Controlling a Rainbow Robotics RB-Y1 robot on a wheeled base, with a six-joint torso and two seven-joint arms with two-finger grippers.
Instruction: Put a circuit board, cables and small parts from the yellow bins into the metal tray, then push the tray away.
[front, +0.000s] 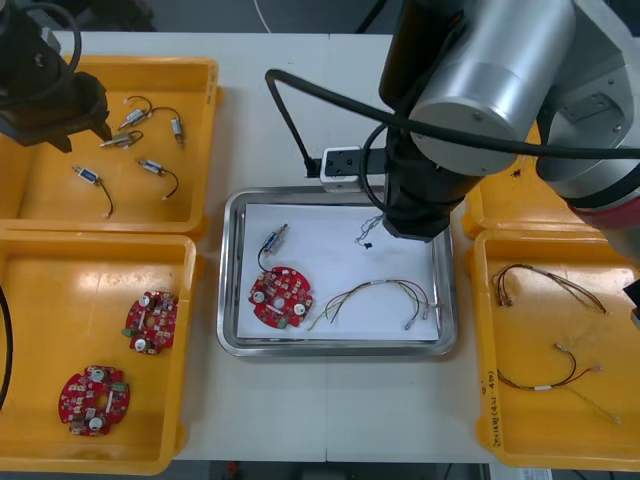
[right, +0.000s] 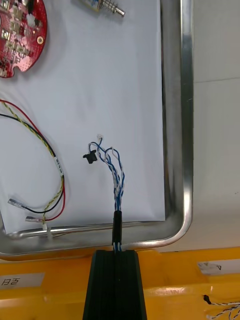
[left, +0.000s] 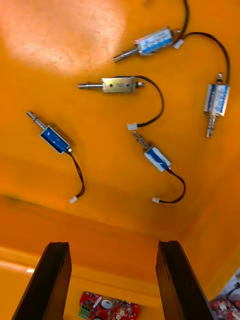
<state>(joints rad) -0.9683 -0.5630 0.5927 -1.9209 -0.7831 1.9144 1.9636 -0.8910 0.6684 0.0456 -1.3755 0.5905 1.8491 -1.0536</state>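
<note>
My right gripper (right: 116, 253) is shut on a twisted blue and white cable (right: 116, 185) at the metal tray's (right: 183, 150) edge nearest the right bins. The cable's free ends and black plug (right: 90, 157) hang over the tray's white inside. In the tray (front: 232, 330) lie a round red circuit board (front: 280, 297), a small metal part (front: 275, 240) and a red and yellow cable (front: 375, 297). The hanging blue and white cable (front: 370, 232) shows under the right arm. My left gripper (left: 114, 245) stands open above several small metal parts (left: 156, 158) in the far left yellow bin (front: 200, 150).
The near left bin (front: 40, 300) holds two more circuit boards (front: 152, 322). Red and yellow cables (front: 550, 285) lie in the near right bin (front: 560, 430). The far right bin (front: 480, 205) is mostly hidden by the right arm. A black cable (front: 290, 120) loops over the table beyond the tray.
</note>
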